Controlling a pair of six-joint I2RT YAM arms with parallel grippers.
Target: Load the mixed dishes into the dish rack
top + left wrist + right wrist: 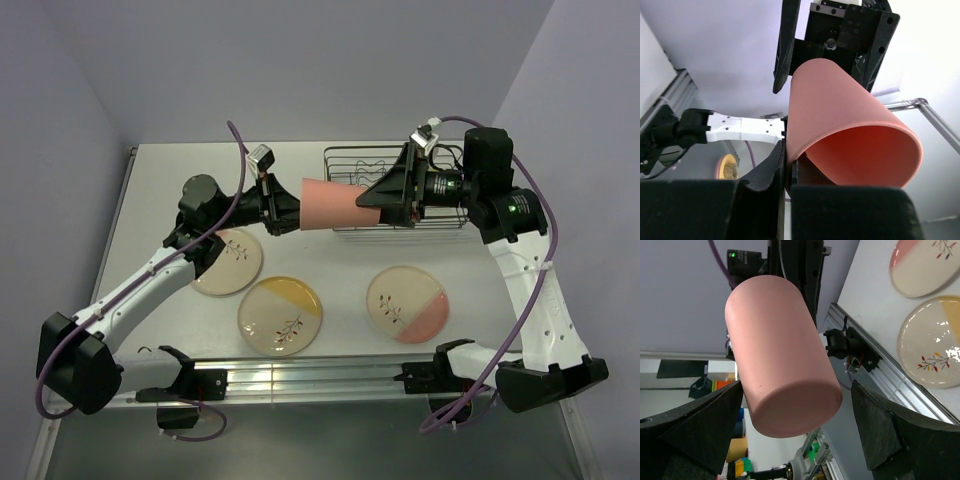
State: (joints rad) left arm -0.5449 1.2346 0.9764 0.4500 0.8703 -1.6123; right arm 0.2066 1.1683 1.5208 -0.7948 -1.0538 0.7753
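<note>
My left gripper [285, 208] is shut on the rim of the pink cup [330, 205], one finger inside and one outside, and holds it on its side above the table. In the left wrist view the cup [840, 110] takes up the centre-right of the frame above the gripper [787, 165]. My right gripper [368, 197] is open, its jaws either side of the cup's closed base [780, 355] with gaps showing. Three cream plates lie on the table: left [228, 262], yellow-segment [281, 316], pink-segment [407, 304]. The black wire dish rack [355, 160] stands at the back, partly behind the right arm. The lime-green bowl is out of view.
An aluminium rail [310, 375] runs along the table's near edge between the arm bases. Grey walls close the table at the back and both sides. The left arm's forearm passes over the left plate's edge.
</note>
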